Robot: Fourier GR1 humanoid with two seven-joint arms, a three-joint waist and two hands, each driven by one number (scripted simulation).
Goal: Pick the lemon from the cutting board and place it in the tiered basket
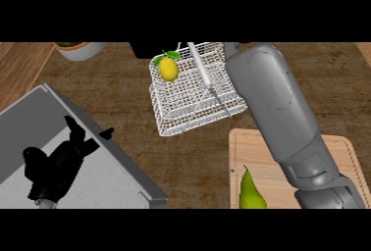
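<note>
The lemon (169,69) is lying in the tiered basket (196,98) at twelve o'clock, light, firm, best taken around its middle; left hand (62,159) is resting open; right hand is hidden.

Dark, grainy wood on the table (145,127), matt and streaked. The cutting board (348,152) near its right edge is paler wood, smooth. The tiered basket (196,103) reads as thin white wire mesh, and the lemon (169,69) inside looks waxy yellow. The pear (251,193) has a soft green sheen. The left hand (58,164) looks like matt black plastic.
</note>
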